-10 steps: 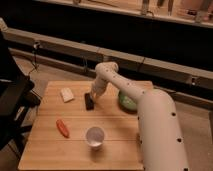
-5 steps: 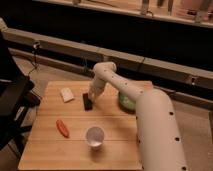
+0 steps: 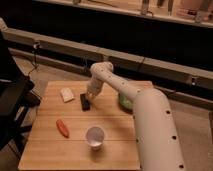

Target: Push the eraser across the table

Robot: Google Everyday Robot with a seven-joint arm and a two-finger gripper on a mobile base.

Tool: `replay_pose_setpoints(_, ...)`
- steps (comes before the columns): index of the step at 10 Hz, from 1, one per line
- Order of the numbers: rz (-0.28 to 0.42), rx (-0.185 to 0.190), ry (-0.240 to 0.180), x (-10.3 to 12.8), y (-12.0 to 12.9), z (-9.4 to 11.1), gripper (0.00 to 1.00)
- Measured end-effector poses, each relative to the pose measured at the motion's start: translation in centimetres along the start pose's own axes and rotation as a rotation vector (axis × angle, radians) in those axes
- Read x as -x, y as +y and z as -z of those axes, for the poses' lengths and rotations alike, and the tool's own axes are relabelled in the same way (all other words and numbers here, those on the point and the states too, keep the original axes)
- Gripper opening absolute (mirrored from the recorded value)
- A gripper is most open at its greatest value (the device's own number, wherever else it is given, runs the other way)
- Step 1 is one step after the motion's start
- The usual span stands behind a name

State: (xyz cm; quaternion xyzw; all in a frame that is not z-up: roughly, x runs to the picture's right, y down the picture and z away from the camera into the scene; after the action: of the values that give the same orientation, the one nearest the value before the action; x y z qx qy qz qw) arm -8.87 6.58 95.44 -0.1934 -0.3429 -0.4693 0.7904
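On the light wooden plank tabletop (image 3: 50, 147) several things lay around the work: a whitish wedge-shaped piece (image 3: 67, 94) near the far left, an orange-red carrot-like object (image 3: 62, 127) nearer the front left, and a white paper cup (image 3: 94, 137) standing upright toward the front centre. A green bowl (image 3: 124, 102) sat at the right, partly hidden behind the robot's white arm (image 3: 150, 125). The small black oblong eraser (image 3: 85, 101) lay flat in the far middle of the tabletop, just right of the whitish piece and well apart from the cup. The gripper (image 3: 90, 93) hung at the eraser's far end, seemingly touching it; whether the jaws were spread or closed could not be told.
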Motion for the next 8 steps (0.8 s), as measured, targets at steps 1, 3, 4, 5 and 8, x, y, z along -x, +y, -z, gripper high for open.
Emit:
replay_pose_setpoints(1, 0.005, -0.001, -0.001, 0.1, -0.2, 0.0, 0.0)
replay_pose_setpoints(3, 0.019, -0.003, -0.004, 0.3, -0.9, -0.3, 0.0)
replay_pose_setpoints(4, 0.028, -0.003, -0.007, 0.5, -1.3, -0.4, 0.0)
replay_pose_setpoints(5, 0.036, -0.003, -0.007, 0.6, -1.5, -0.5, 0.0)
replay_pose_setpoints(8, 0.053, -0.005, -0.011, 0.9, -2.0, -0.7, 0.0)
